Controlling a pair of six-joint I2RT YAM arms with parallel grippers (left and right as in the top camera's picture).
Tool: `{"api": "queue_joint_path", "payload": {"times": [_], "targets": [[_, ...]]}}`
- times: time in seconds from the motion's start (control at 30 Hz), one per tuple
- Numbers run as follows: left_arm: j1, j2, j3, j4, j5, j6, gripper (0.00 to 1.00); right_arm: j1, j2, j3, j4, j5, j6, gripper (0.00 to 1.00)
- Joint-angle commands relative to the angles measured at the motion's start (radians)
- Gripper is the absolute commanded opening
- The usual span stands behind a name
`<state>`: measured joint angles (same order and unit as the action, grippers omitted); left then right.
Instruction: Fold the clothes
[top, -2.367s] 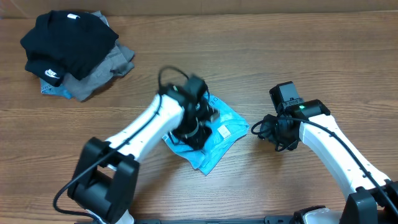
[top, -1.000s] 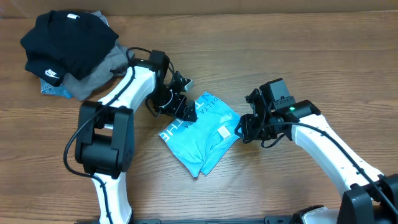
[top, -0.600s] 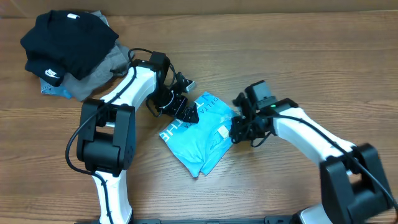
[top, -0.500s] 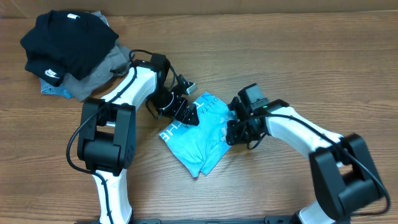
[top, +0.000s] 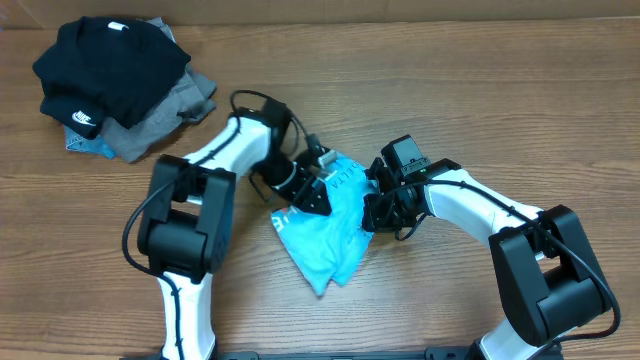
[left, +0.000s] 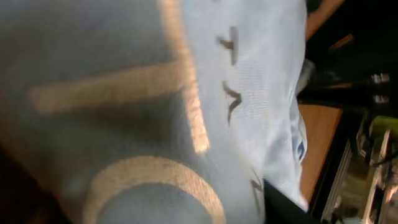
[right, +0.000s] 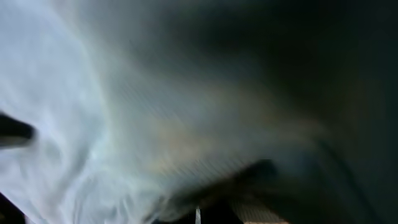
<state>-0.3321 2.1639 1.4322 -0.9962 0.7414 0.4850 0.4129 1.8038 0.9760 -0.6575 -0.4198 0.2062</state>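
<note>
The clothes (top: 325, 235), a sky-blue t-shirt with white print, lie bunched at the middle of the table. My left gripper (top: 308, 192) presses onto the shirt's upper left edge. In the left wrist view the blue cloth (left: 155, 93) with its large printed letters fills most of the picture and hides the jaws. My right gripper (top: 373, 213) is at the shirt's right edge, shut with the fabric in it. The right wrist view shows only the pale cloth (right: 93, 124) close up, in shadow.
A black garment (top: 110, 65) with a white logo lies on a grey garment (top: 170, 110) at the table's far left corner. Bare wooden table (top: 500, 100) surrounds the shirt. The two arms nearly meet over the shirt.
My left gripper has come down onto the shirt. The right gripper has moved left to the shirt's edge and shut. The shirt has bunched narrower.
</note>
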Motion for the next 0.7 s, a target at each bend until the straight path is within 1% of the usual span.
{"api": "queue_joint_path", "payload": {"times": [0.0, 0.03, 0.07, 0.2, 0.3, 0.5, 0.57, 0.67], "targets": [[-0.059, 0.024, -0.023, 0.010, 0.080, 0.032, 0.26, 0.006, 0.039, -0.010, 0.005, 0.025, 0.003, 0.07], [-0.066, 0.024, -0.023, 0.010, 0.069, 0.031, 0.12, 0.006, 0.039, -0.010, -0.001, 0.025, 0.003, 0.05], [-0.068, 0.024, -0.022, 0.007, 0.063, 0.029, 0.04, 0.006, 0.037, -0.010, -0.011, 0.025, 0.003, 0.04], [-0.046, 0.024, -0.005, -0.018, 0.063, -0.011, 0.04, -0.011, 0.007, 0.007, -0.073, 0.026, 0.002, 0.04], [-0.001, 0.012, 0.056, -0.083, 0.052, -0.010, 0.04, -0.043, -0.069, 0.033, -0.128, 0.025, 0.003, 0.04], [0.152, -0.016, 0.365, -0.263, 0.043, -0.019, 0.04, -0.146, -0.272, 0.103, -0.250, 0.025, 0.003, 0.08], [0.216, -0.016, 0.508, -0.281, 0.051, -0.063, 0.04, -0.179, -0.327, 0.118, -0.280, 0.025, 0.003, 0.08], [0.315, -0.016, 0.681, -0.247, 0.064, -0.137, 0.04, -0.203, -0.379, 0.119, -0.298, 0.025, 0.003, 0.09]]}}
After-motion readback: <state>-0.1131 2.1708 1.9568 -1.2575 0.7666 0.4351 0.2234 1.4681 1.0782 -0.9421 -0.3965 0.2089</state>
